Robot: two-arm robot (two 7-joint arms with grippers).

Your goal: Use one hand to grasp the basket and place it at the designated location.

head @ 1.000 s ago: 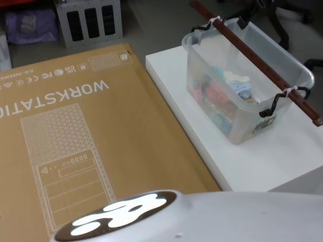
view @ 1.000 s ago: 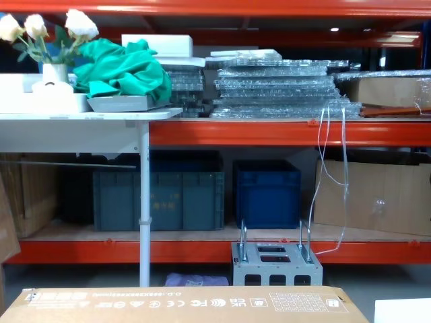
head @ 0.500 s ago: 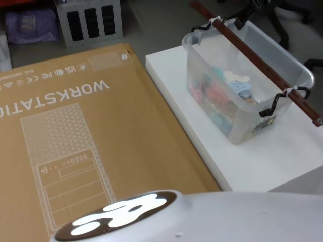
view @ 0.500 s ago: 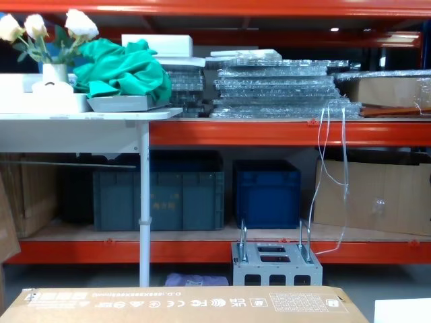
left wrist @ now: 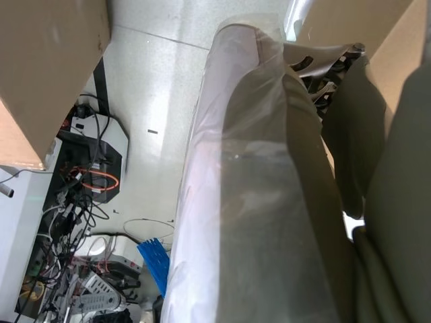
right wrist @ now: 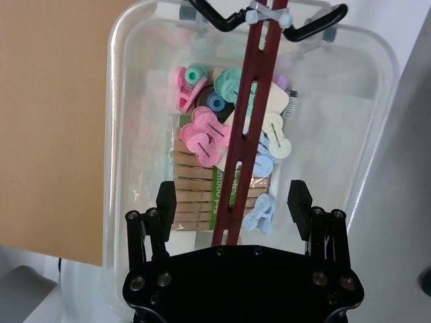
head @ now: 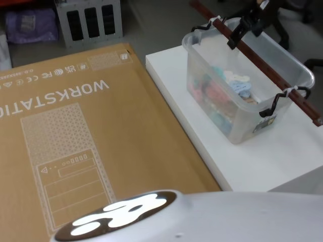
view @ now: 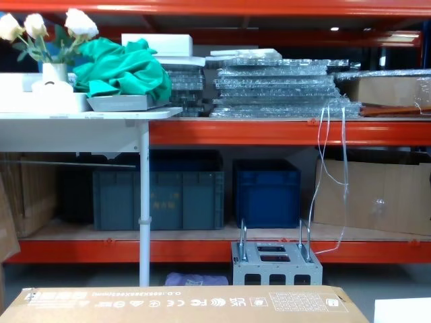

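My head camera looks steeply down on the cardboard box (head: 75,126) and desk (head: 262,161). My right wrist camera stares down between my jaws, close above the basket (right wrist: 112,128), which the head view shares. My chest camera faces the shelving (view: 269,132), level.

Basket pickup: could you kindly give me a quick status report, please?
Right claw open, lined up either side of the wooden handle. Basket sits on the white table, not lifted. Large cardboard box lies alongside the table's left.

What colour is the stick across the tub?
The stick is reddish-brown; the right wrist view shows it best.
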